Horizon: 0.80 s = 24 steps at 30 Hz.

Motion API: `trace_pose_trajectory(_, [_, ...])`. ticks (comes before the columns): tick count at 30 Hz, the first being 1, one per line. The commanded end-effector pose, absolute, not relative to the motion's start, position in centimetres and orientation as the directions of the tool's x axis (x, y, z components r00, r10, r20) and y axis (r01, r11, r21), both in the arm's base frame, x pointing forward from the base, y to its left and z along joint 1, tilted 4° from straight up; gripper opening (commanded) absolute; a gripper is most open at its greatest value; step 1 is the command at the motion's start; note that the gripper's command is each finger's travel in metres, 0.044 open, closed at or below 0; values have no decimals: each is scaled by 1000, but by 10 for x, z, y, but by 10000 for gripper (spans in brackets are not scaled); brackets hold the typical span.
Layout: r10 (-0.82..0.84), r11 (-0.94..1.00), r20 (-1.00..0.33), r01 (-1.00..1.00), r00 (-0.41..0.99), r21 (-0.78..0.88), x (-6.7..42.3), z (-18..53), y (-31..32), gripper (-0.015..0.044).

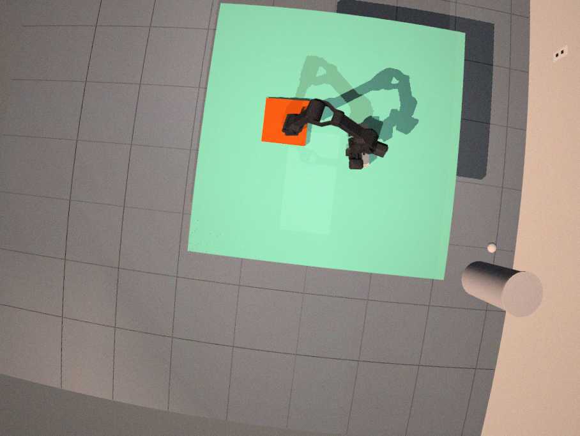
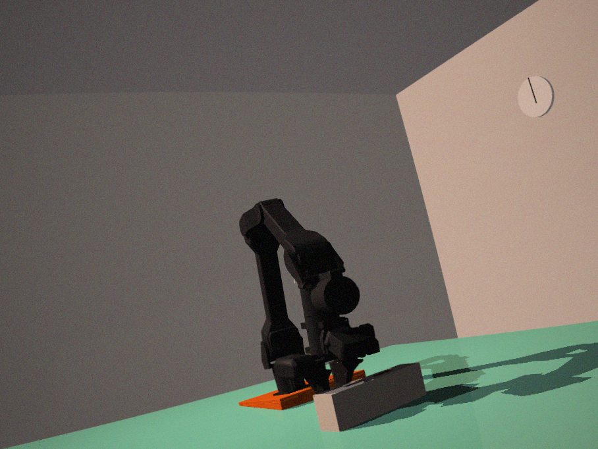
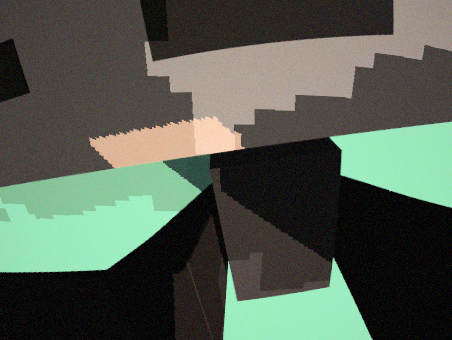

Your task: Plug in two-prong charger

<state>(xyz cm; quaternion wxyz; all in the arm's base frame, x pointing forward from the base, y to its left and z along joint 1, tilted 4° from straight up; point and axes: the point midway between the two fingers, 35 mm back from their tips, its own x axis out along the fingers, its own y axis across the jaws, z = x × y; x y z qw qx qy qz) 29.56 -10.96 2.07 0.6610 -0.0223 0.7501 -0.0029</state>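
Note:
My gripper [image 3: 265, 187] [image 2: 340, 372] [image 1: 356, 162] is shut on the dark two-prong charger [image 3: 286, 210], with one black finger on each side of it. The charger's front end meets the edge of the grey power strip [image 3: 266, 84] [image 2: 372, 396], and its prongs are hidden. A long dark recess [image 3: 266, 11] runs across the strip's top face just beyond the charger. In the top view the arm covers almost all of the strip. I cannot tell which outlet the charger sits at.
The arm stands on an orange base plate [image 1: 274, 121] [image 2: 275, 398] on the green table [image 1: 328, 211] [image 2: 483, 425]. A beige wall [image 2: 507, 217] stands to the right with a round disc [image 2: 535, 96]. A grey cylinder [image 1: 501, 286] stands on the floor past the table corner.

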Motion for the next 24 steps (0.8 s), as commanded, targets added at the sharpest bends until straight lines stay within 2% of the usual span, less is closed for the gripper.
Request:
trace_pose_trajectory(1, [-37, 999, -992, -23, -117, -34, 299, 21, -110, 0])
trace_pose_trajectory(24, [-37, 999, -993, -23, -116, -34, 308, 21, -110, 0])
